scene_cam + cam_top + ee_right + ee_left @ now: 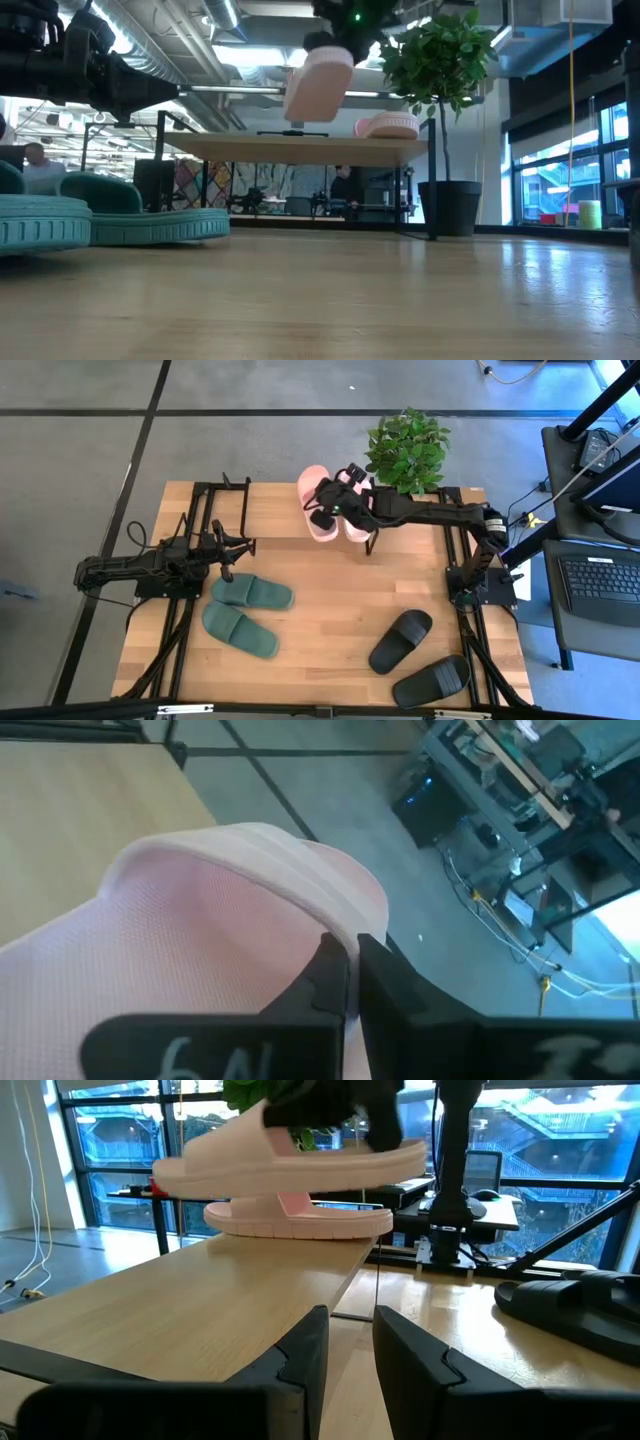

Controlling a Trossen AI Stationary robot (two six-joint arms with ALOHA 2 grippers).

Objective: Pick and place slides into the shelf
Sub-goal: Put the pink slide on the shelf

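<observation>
My right gripper (335,508) is shut on a light pink slide (318,85) and carries it above the shelf's wooden top board (300,150). The second pink slide (386,126) rests sole-down on that board, beside the held one (290,1160). On the table, the dark green pair (245,610) lies at the left and the black pair (415,660) at the right near corner. My left gripper (235,550) waits open at the table's left, close to the green pair, touching nothing. My right gripper pinches the pink slide between its two fingers (328,975) at the side edge next to the wide strap (335,920). The arm reaches in from the table's right. The slide is lifted clear of the shelf top and hangs tilted, one end lower.
A potted plant (405,450) stands beyond the shelf's right end. Thin black legs (432,200) carry the shelf. Bare tabletop (340,600) lies between the green and black pairs. Arm mounts and rails run along both table sides.
</observation>
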